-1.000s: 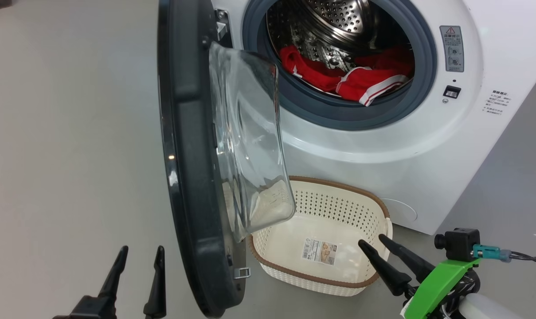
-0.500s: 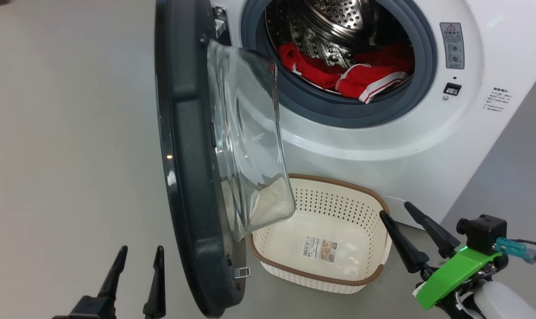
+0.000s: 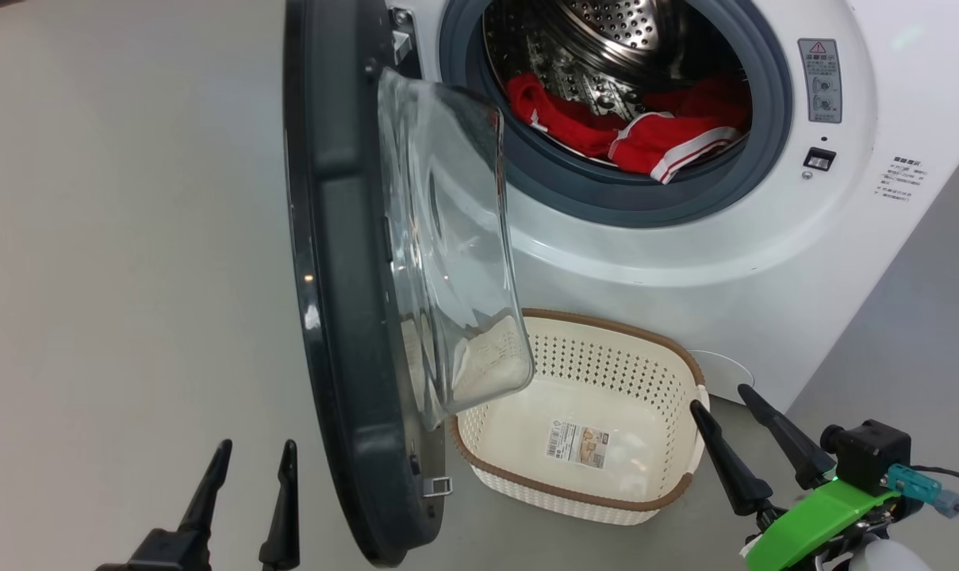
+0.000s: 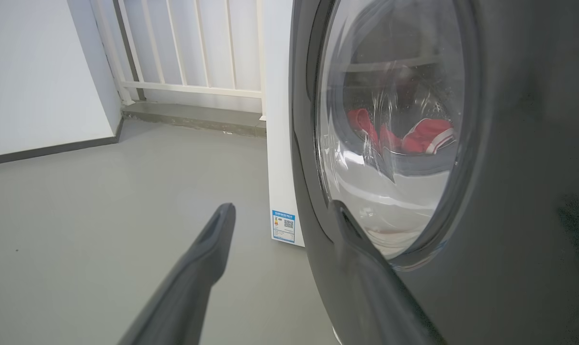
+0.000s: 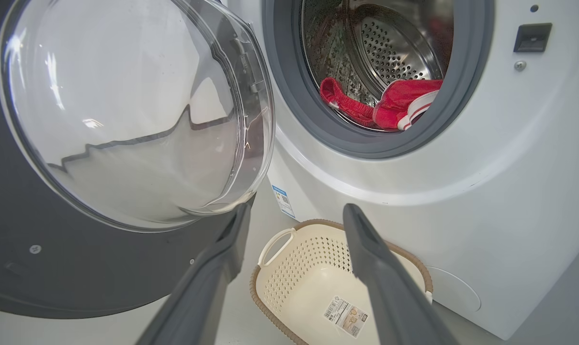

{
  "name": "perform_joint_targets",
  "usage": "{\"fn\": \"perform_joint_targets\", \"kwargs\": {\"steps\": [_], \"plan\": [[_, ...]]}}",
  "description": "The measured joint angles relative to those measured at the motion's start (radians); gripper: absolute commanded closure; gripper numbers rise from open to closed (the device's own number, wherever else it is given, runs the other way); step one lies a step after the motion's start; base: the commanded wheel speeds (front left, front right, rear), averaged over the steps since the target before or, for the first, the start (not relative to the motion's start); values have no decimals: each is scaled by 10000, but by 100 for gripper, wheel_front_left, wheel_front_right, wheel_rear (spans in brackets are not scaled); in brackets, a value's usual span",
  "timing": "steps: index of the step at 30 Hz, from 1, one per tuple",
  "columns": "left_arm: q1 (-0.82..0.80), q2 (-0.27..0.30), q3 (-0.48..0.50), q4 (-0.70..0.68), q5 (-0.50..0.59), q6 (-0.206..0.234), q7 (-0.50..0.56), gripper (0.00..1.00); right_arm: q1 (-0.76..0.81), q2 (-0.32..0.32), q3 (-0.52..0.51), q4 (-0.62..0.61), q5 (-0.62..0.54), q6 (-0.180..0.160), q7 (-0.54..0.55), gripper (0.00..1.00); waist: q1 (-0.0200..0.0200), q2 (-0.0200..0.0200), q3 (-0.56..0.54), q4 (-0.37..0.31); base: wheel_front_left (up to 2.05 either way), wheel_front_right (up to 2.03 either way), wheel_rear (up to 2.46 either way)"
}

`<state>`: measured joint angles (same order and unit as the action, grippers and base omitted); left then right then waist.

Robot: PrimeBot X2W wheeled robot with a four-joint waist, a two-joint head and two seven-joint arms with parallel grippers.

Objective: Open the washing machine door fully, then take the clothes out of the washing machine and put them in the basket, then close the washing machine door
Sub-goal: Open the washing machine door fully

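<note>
The washing machine point(image 3: 765, 262) stands with its door point(image 3: 344, 277) swung out, edge-on to me, the glass bowl point(image 3: 447, 238) facing right. Red clothes point(image 3: 646, 135) with white trim lie in the steel drum. The basket point(image 3: 606, 329) sits on the floor below the opening, holding nothing but its paper label. My left gripper point(image 3: 257, 446) is open, low on the door's outer side. My right gripper point(image 3: 719, 398) is open, just past the basket's right rim. In the right wrist view my right gripper point(image 5: 298, 208) points at the basket point(image 5: 289, 268), with the clothes point(image 5: 399, 103) above.
In the left wrist view the door's black rim point(image 4: 509, 143) lies close to my right finger point(image 4: 366, 258), and a white railing point(image 4: 193, 48) and wall stand at the back. Grey floor point(image 3: 130, 277) spreads left of the door. A cable point(image 3: 947, 484) trails from the right wrist.
My right gripper has moved right, from over the basket's right part to just outside its right rim. The head camera shifted slightly. The left gripper and the door have kept still.
</note>
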<state>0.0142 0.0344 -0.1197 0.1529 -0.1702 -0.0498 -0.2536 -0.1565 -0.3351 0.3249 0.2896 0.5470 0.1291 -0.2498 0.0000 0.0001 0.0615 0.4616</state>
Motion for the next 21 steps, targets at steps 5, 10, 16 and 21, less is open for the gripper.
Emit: {"fn": "perform_joint_targets", "kwargs": {"steps": [5,10,16,21], "plan": [[-1,0,-17,0,-4,12,0,0,221,230,-322,8,-219,0,0,0,0,-1,17,24,0,0,0],[-1,0,-21,2,-4,12,0,0,382,280,-500,17,-504,0,0,0,0,0,-4,19,0,0,0],[-1,0,-21,4,-2,12,0,0,382,403,-721,25,-809,0,0,0,0,-1,-68,-4,0,0,0],[-1,2,-27,13,-2,12,0,0,386,487,-1043,17,-1367,0,0,0,0,0,-109,12,0,0,0]]}}
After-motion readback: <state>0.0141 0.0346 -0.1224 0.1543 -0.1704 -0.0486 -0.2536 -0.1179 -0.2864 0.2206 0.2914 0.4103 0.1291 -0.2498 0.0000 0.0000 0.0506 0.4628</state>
